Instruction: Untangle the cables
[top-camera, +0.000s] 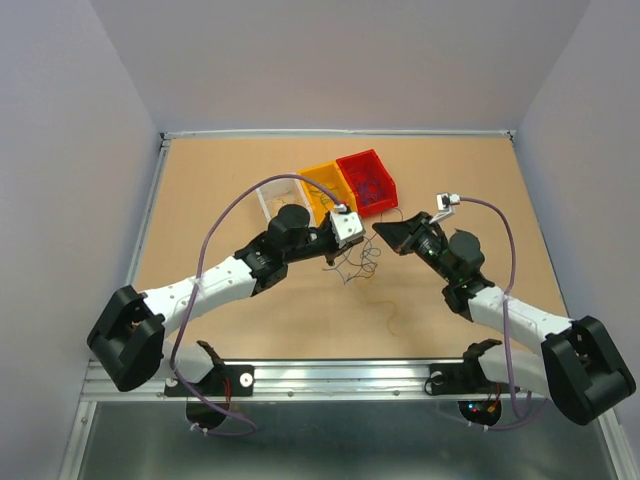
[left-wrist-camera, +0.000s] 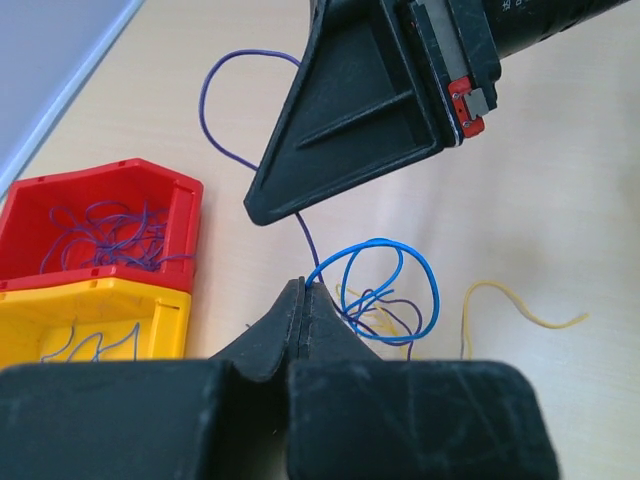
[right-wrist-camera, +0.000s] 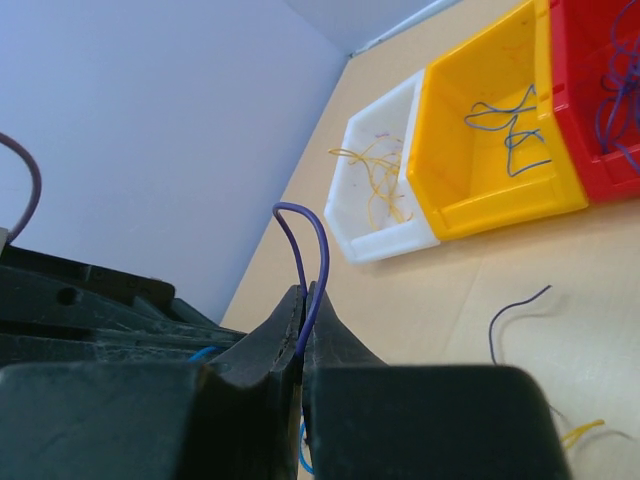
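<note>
The cables are thin curly wires in a small tangle (top-camera: 358, 264) on the table between my two grippers. My left gripper (left-wrist-camera: 303, 289) (top-camera: 352, 243) is shut, with a blue cable (left-wrist-camera: 418, 270) pinched at its tips; blue loops, purple strands and yellow strands hang just beyond it. My right gripper (right-wrist-camera: 307, 296) (top-camera: 378, 229) is shut on a purple cable (right-wrist-camera: 303, 226), which arches in a loop above its tips. The right gripper's fingers (left-wrist-camera: 350, 130) hang just above and ahead of the left one, and the purple cable (left-wrist-camera: 214, 100) runs between the two.
Three bins stand at the back: a white bin (right-wrist-camera: 380, 235) holding yellow wires, a yellow bin (right-wrist-camera: 500, 205) holding blue wires and a red bin (left-wrist-camera: 120, 175) holding purple wires. A loose yellow wire (left-wrist-camera: 510, 300) and a loose purple wire (right-wrist-camera: 508, 318) lie on the table.
</note>
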